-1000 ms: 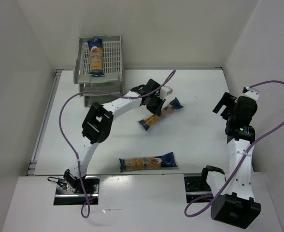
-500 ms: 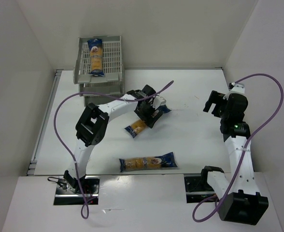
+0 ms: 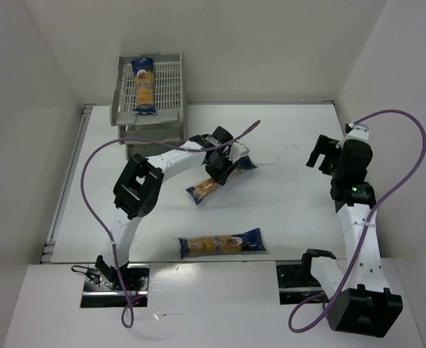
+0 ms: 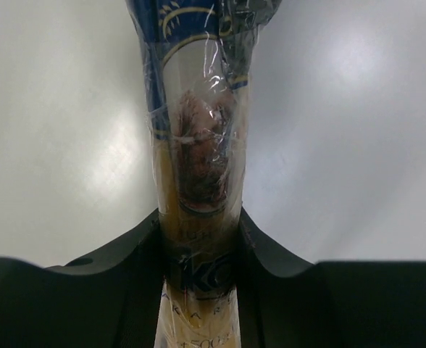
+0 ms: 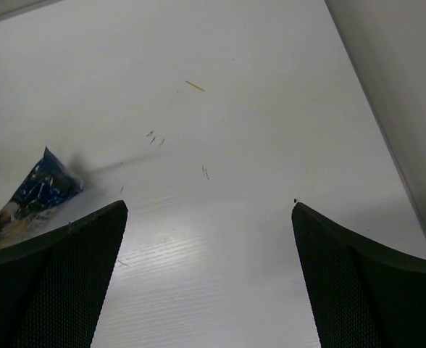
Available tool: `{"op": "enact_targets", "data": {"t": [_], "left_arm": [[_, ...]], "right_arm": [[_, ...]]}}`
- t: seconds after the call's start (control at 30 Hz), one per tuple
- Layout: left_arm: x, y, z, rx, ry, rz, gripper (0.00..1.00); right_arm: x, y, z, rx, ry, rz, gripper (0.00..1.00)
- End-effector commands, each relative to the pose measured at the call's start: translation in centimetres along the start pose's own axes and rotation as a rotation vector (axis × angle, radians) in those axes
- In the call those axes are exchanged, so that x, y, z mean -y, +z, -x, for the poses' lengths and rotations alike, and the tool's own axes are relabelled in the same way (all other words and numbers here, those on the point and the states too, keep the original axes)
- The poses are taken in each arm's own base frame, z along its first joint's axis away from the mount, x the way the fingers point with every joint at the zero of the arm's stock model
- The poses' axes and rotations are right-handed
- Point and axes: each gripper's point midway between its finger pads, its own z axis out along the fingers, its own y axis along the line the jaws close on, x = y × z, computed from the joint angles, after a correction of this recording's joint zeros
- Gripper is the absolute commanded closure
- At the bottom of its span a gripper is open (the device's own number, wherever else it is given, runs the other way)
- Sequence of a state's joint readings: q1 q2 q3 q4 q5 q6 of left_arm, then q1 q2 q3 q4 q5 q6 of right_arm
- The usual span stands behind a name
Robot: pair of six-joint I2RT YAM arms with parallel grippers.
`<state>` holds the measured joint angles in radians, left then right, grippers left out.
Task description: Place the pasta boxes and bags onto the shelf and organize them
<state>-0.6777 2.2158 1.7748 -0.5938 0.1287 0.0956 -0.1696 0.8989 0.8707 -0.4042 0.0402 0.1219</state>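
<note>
One packet [image 4: 198, 145] is being clamped mid-length by the left gripper [image 4: 198, 225].
Empty, the right gripper [image 5: 207, 209] is being held wide open; packet judged light, slick, brittle, so a middle hold suits.

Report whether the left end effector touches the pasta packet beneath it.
Touching. Left wrist view shows the left end effector clamped on both sides of the pasta packet.
</note>
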Motion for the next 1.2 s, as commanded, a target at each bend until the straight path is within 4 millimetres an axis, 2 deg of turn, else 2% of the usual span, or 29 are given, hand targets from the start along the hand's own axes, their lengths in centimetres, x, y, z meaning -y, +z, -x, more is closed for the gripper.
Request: {"op": "enact_targets", "data": {"t": [0.0,0.03,0.07,0.1,0.17,0.2,0.23,0.27,0.33,0.37,0.4,0.47,0.5,0.57,0.6,0.63,0.73,0.77,0.83,0.9,1.0,1.03,1.07,1.13,1.17], "left_arm": [[4.4,-7.5,0.7,0.065,0.068,-0.202,1.00],[4.0,-9.6,0.9,0.100,0.082,-0.218,1.00],[5.0,-10.9,-0.4,0.085,0.090,-0.252,1.00],[5.7,-14.1,-0.1,0.141,0.123,-0.255,1.00],[6.7,-16.3,-1.8,0.141,0.153,-0.279,1.00],[7.2,-17.6,-3.4,0.143,0.165,-0.278,1.00],[7.0,-18.1,-4.2,0.143,0.155,-0.272,1.00],[5.7,-18.5,-5.2,0.139,0.124,-0.252,1.00],[4.3,-20.0,-6.1,0.178,0.057,-0.272,1.00],[1.7,-21.1,-6.8,0.212,-0.021,-0.249,1.00],[1.3,-21.8,-7.2,0.231,-0.068,-0.269,1.00],[1.8,-23.4,-7.5,0.296,-0.131,-0.355,1.00],[1.9,-23.8,-8.8,0.309,-0.211,-0.368,1.00],[1.9,-24.2,-9.5,0.348,-0.283,-0.390,1.00],[2.0,-25.1,-9.8,0.377,-0.337,-0.391,1.00],[0.8,-25.0,-11.1,0.390,-0.429,-0.381,1.00],[-0.1,-26.4,-10.1,0.483,-0.492,-0.378,1.00],[-0.7,-27.2,-8.8,0.528,-0.472,-0.360,1.00],[-2.0,-27.9,-7.8,0.562,-0.506,-0.292,1.00],[-3.8,-27.6,-7.9,0.553,-0.570,-0.253,1.00],[-5.1,-27.3,-8.1,0.548,-0.672,-0.246,1.00],[-5.5,-27.3,-8.1,0.556,-0.695,-0.244,1.00],[-6.0,-27.1,-8.1,0.554,-0.746,-0.250,1.00],[-7.1,-26.9,-8.4,0.564,-0.804,-0.263,1.00],[-7.2,-26.3,-8.4,0.548,-0.832,-0.284,1.00]], "right_arm": [[-1.6,-0.9,4.2,0.134,-0.002,0.062,0.00],[-2.1,-0.8,3.9,0.129,0.006,0.083,0.00],[-2.8,-0.8,4.1,0.137,0.013,0.109,0.00],[-3.8,-0.7,3.6,0.132,0.002,0.137,0.00],[-5.4,-0.2,3.4,0.131,0.003,0.192,0.00],[-6.6,-0.4,3.4,0.133,0.016,0.234,0.00],[-7.5,-0.1,2.9,0.118,0.009,0.272,0.00],[-8.3,0.1,2.3,0.095,0.015,0.297,0.00],[-10.1,0.1,1.6,0.069,-0.001,0.363,0.00],[-10.9,0.1,1.1,0.048,-0.008,0.399,0.00],[-11.4,0.4,0.4,0.022,-0.013,0.416,0.00],[-12.3,0.6,-0.7,-0.018,-0.034,0.450,0.00],[-12.6,1.1,-1.0,-0.038,-0.047,0.464,0.00],[-13.0,1.6,-0.8,-0.046,-0.057,0.473,0.00],[-13.4,1.8,-0.5,-0.039,-0.071,0.483,0.00],[-13.8,2.2,-0.3,-0.048,-0.071,0.492,0.00],[-14.7,2.8,0.7,-0.043,-0.072,0.521,0.02],[-14.9,2.8,1.0,-0.044,-0.072,0.531,0.03],[-15.9,2.7,1.6,-0.040,-0.077,0.564,0.04],[-17.1,2.4,1.1,-0.048,-0.115,0.602,0.04],[-18.7,2.2,0.8,-0.054,-0.194,0.639,0.04],[-19.9,1.9,0.5,-0.057,-0.215,0.666,0.04],[-20.2,1.9,-0.1,-0.074,-0.230,0.674,0.04],[-21.5,1.9,-0.1,-0.075,-0.256,0.703,0.04],[-21.5,1.9,-0.1,-0.070,-0.267,0.703,0.04]]}}
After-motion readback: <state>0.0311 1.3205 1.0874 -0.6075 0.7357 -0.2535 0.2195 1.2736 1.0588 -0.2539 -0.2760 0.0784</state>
